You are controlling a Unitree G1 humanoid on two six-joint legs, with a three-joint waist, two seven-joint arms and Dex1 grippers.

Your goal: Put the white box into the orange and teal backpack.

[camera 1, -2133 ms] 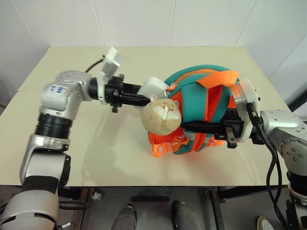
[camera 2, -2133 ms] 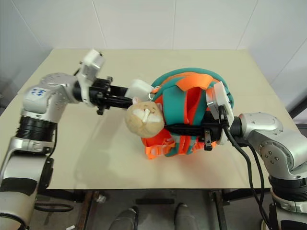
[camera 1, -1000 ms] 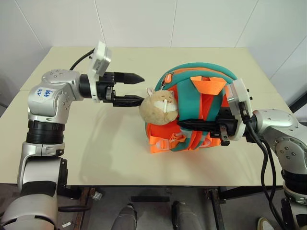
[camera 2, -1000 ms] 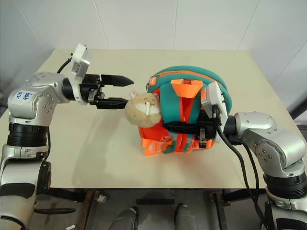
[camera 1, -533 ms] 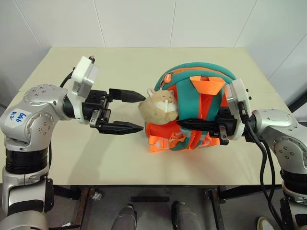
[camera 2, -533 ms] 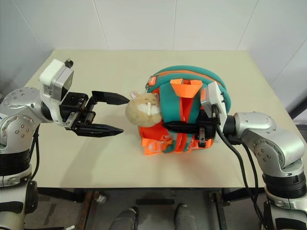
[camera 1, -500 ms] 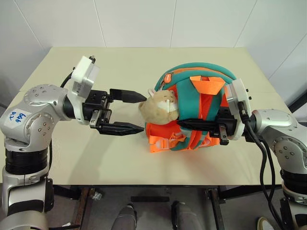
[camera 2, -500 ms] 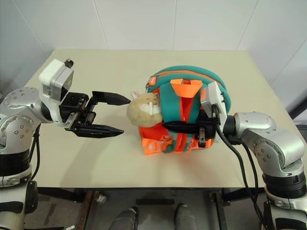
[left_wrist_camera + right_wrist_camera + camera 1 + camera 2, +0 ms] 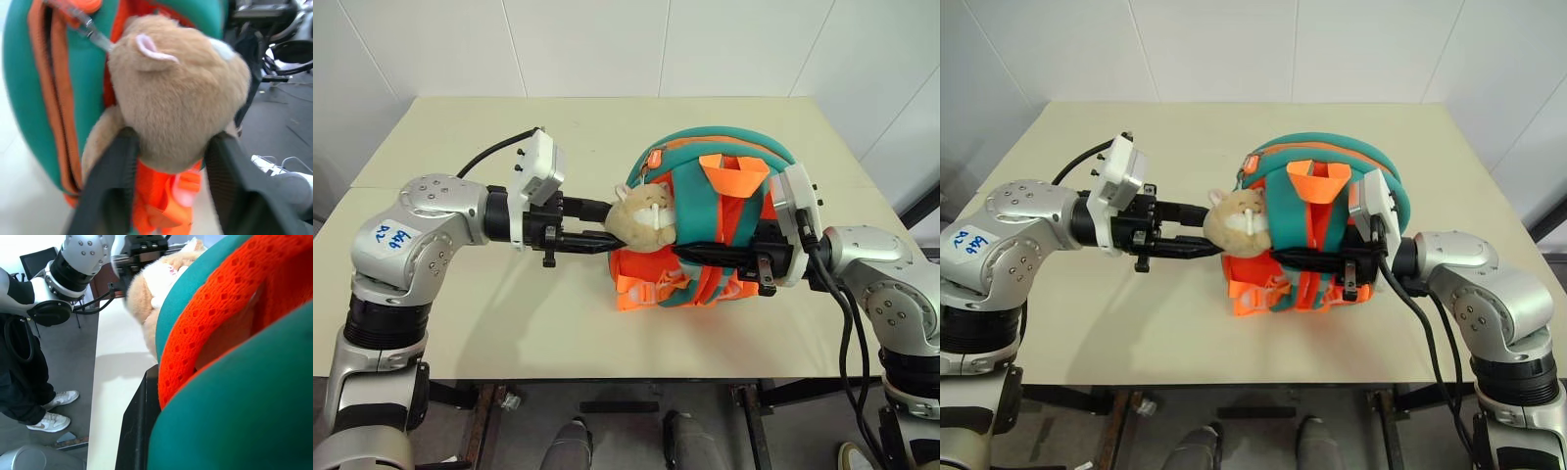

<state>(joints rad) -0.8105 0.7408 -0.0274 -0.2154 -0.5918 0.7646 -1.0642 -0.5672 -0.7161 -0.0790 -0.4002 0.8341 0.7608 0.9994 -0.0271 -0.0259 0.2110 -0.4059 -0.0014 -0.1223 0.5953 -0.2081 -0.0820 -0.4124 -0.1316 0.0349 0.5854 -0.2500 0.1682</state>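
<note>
two jaws of the left gripper (image 9: 602, 224) flank the plush charm (image 9: 644, 217)

backpack (image 9: 720, 230): orange and teal, upright on its base, between both grippers
charm (image 9: 644, 217): tan plush, flanked by left gripper (image 9: 603, 225) fingers
straps: facing forward

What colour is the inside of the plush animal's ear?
Pale pink, on the tan plush animal charm; the left wrist view shows it best.
</note>
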